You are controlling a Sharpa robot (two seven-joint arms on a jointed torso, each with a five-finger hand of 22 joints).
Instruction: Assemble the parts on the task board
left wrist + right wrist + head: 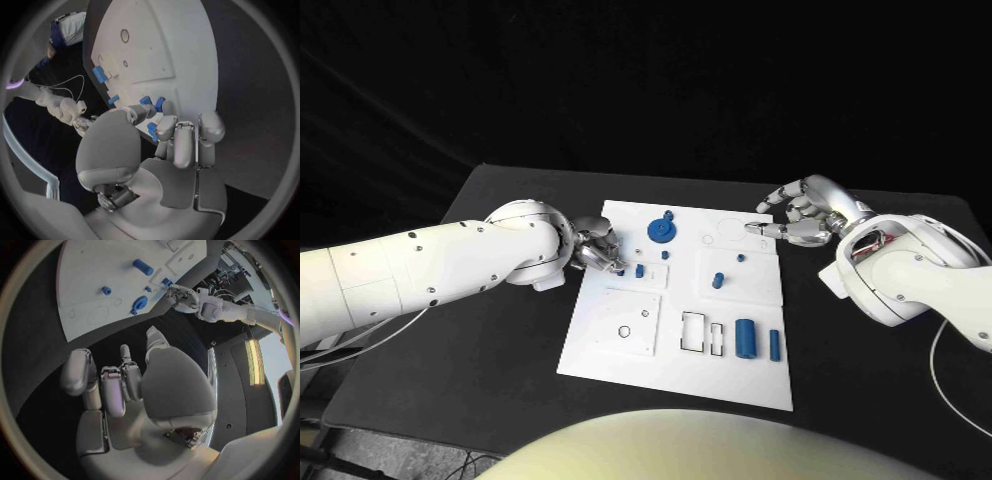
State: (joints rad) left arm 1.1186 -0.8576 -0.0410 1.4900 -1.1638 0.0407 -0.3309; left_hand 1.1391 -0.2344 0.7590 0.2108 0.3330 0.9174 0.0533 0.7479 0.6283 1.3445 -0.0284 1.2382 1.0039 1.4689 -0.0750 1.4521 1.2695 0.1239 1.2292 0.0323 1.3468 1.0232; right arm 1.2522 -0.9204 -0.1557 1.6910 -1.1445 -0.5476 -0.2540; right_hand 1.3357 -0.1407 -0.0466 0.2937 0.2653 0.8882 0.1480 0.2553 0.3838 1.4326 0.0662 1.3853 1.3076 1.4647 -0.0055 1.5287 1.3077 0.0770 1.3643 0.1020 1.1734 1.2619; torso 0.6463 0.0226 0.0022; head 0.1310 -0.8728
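Note:
The white task board (678,372) lies mid-table. My left hand (599,248) is over its left upper part, its fingertips (166,121) bent down beside a small blue part (640,270) (160,104). I cannot tell if it grips that part. A round blue part (662,231) (139,303) lies just beyond that hand. A blue peg (717,279) stands mid-board. A blue cylinder (747,338) (142,266) and a thin blue bar (775,343) lie lower right. My right hand (798,215) (125,385) hovers at the board's far right corner, fingers loosely bent and apart, holding nothing.
Black tabletop (473,350) surrounds the board on all sides. A square inset with a small ring hole (626,331) takes up the board's left lower part, and dark-outlined slots (692,332) sit beside the cylinder.

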